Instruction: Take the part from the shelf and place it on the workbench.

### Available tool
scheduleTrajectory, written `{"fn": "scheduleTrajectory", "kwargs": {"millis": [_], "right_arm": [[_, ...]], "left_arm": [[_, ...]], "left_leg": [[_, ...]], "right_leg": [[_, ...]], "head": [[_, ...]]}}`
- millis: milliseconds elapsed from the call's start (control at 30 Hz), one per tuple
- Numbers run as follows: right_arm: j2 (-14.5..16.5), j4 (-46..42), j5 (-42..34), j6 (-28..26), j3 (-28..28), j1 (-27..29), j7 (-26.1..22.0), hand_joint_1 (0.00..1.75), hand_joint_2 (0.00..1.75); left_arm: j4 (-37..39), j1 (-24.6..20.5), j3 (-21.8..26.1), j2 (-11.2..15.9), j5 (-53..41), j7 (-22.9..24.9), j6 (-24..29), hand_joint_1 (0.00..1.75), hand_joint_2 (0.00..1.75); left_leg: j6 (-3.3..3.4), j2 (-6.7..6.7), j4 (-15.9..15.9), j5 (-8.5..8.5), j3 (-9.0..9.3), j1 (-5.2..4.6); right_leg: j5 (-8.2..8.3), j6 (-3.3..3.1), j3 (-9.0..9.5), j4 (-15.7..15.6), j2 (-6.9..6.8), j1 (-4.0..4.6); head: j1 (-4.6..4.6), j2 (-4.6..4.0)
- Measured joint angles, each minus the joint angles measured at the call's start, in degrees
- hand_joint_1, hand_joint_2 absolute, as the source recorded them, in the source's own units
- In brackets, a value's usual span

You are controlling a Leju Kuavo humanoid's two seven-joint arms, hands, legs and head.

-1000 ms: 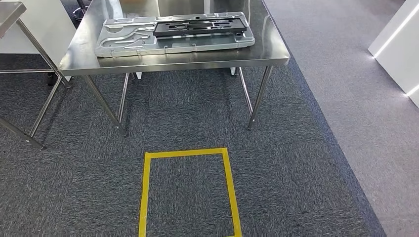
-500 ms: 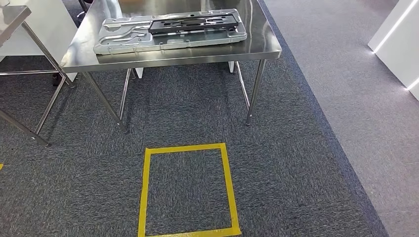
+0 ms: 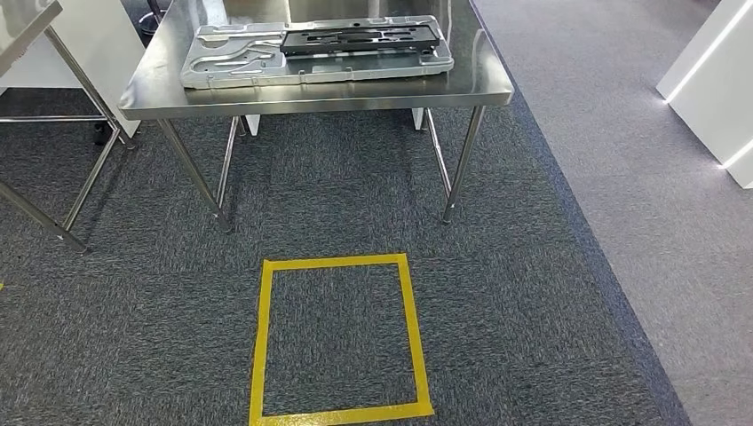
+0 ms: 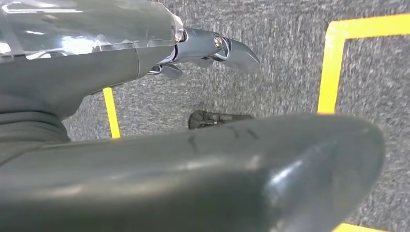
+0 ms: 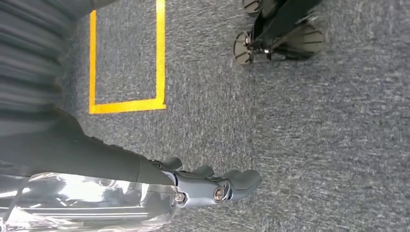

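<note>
Two hands logged, both hanging over dark grey carpet (image 3: 533, 293).

Left hand (image 4: 121, 67): released, fingers (image 4: 237, 50) stretched out and apart, nothing between them and the thick thumb. Hangs beside a line of yellow tape.

Right hand (image 5: 193, 186): likewise released, fingers (image 5: 241, 180) loosely extended, holding nothing.

Head view, 12 o'clock: stainless steel workbench on four slim legs (image 3: 493, 84). On its top, towards the near side, a long silver stamped sheet-metal panel (image 3: 231, 67), lying flat with its long side along the bench. Task item, a black flat rectangular frame part with cut-outs (image 3: 360, 38): rests on the right half of that panel, flat, aligned with it, well inside the bench edges.

6 o'clock: yellow tape square on the floor (image 3: 262, 337), closed on all four sides, well short of the bench legs.

10 o'clock: corner and legs of a second steel table (image 3: 84, 84), just beside the workbench.

2 o'clock: white cabinet with lit edges (image 3: 710, 80), standing on a paler grey carpet strip (image 3: 639, 177), well apart from the bench.
</note>
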Motion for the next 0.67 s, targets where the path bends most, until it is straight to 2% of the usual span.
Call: {"fn": "scheduleTrajectory", "kwargs": {"millis": [33, 67, 100, 133, 167, 267, 433, 567, 667], "right_arm": [[0.0, 0.0, -0.2, 0.0, -0.2, -0.1, 0.3, 0.0, 1.75], [0.1, 0.0, -0.3, 0.0, -0.4, -0.2, 0.8, 0.0, 1.75], [0.2, 0.0, -0.4, -0.1, -0.6, -0.2, 1.2, 0.0, 1.75], [0.3, 0.1, -0.5, -0.1, -0.8, -0.3, 1.5, 0.0, 1.75], [0.3, 0.1, -0.6, -0.1, -0.9, -0.3, 1.5, 0.0, 1.75], [0.3, 0.1, -1.0, 0.0, -1.2, -0.3, 0.9, 0.0, 1.75], [0.2, -0.1, -3.3, 0.3, -0.6, -0.1, 1.0, 0.0, 1.75], [0.0, -0.5, -7.2, 0.6, 2.0, 0.4, 1.5, 0.0, 1.75], [-0.2, -0.9, -9.9, 1.1, 4.2, 0.8, 1.8, 0.0, 1.75]], "left_arm": [[0.0, -0.1, 0.0, 0.1, 0.0, 0.1, 0.0, 0.0, 0.87], [0.0, -0.1, 0.0, 0.2, 0.0, 0.3, 0.1, 0.0, 1.31], [0.0, -0.2, 0.0, 0.3, 0.0, 0.4, 0.1, 0.0, 1.75], [0.0, -0.2, 0.0, 0.4, 0.1, 0.6, 0.1, 0.0, 1.75], [0.0, -0.2, 0.0, 0.4, 0.1, 0.7, 0.1, 0.0, 1.75], [0.0, -0.2, 0.0, 0.4, 0.3, 1.0, 0.1, 0.0, 1.75], [0.0, 0.0, -1.5, 0.5, 1.9, 1.6, 0.2, 0.0, 1.75], [-0.1, 0.7, -5.4, 0.7, 5.5, 2.3, 0.5, 0.0, 0.0], [-0.2, 1.1, -8.0, 1.0, 7.9, 2.7, 0.6, 0.0, 0.0]], "left_leg": [[-0.09, -0.04, 0.6, -0.31, -0.26, -0.19], [-0.17, -0.07, 1.0, -0.52, -0.52, -0.42], [-0.26, -0.11, 1.4, -0.7, -0.76, -0.68], [-0.36, -0.14, 1.6, -0.77, -0.94, -0.78], [-0.52, -0.15, 1.6, -0.62, -1.0, -0.77], [-0.96, -0.18, 1.5, -0.37, -1.15, -0.5], [-1.19, -0.18, 1.5, -0.24, -1.22, -0.34], [-1.2, -0.18, 1.5, -0.23, -1.26, -0.33], [-1.2, -0.18, 1.5, -0.23, -1.26, -0.33]], "right_leg": [[1.31, -0.1, 1.8, -3.6, 0.15, -0.15], [1.81, -0.31, 2.95, -6.0, 0.25, -0.27], [1.83, -0.48, 3.37, -7.0, 0.37, -0.33], [1.84, -0.96, 3.26, -7.0, 0.46, -0.21], [1.79, -1.14, 3.17, -6.9, 0.41, -0.08], [2.02, -1.44, 2.95, -6.8, 0.41, 0.28], [2.07, -1.63, 2.88, -6.8, 0.41, 0.45], [2.06, -1.64, 2.86, -6.8, 0.41, 0.46], [2.07, -1.63, 2.84, -6.8, 0.41, 0.47]], "head": [[-0.01, 0.0], [-0.03, 0.0], [-0.04, 0.0], [-0.06, 0.0], [-0.07, 0.0], [-0.07, 0.0], [-0.07, 0.0], [-0.07, 0.0], [-0.07, 0.0]]}}
